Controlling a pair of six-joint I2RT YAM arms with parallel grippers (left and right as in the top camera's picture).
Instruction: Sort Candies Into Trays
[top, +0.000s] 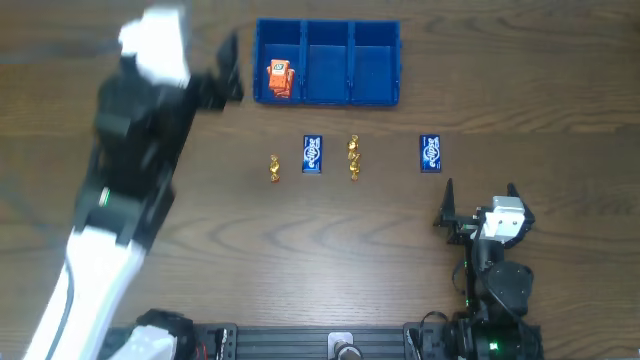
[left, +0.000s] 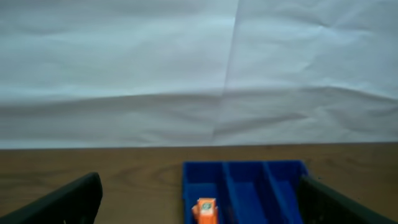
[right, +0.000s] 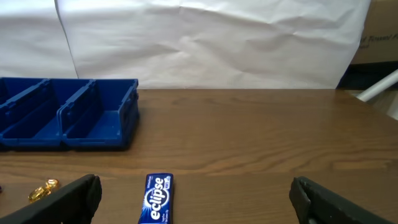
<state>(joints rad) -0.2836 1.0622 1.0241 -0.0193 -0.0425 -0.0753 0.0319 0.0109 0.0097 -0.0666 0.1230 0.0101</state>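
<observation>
The orange candy (top: 279, 80) lies in the left compartment of the blue tray (top: 327, 101). On my left gripper (top: 228, 70) and right gripper (top: 480, 190) the fingers are released. Next, I think, the right gripper must take the blue pack (top: 431, 153) at the right.

**Print on the Candy Wrappers**

White lettering is carried along the face of the flat dark-blue rectangular candy pack (right: 157, 198) in the right wrist view. In the top view, a white mark is shown on that pack (top: 430, 153) and on a second dark-blue pack (top: 312, 154), too small to be read. A pale, illegible label is borne by the small orange wrapped candy (top: 280, 80). Dark print is cut off on the brown cardboard box (right: 379, 31).
</observation>
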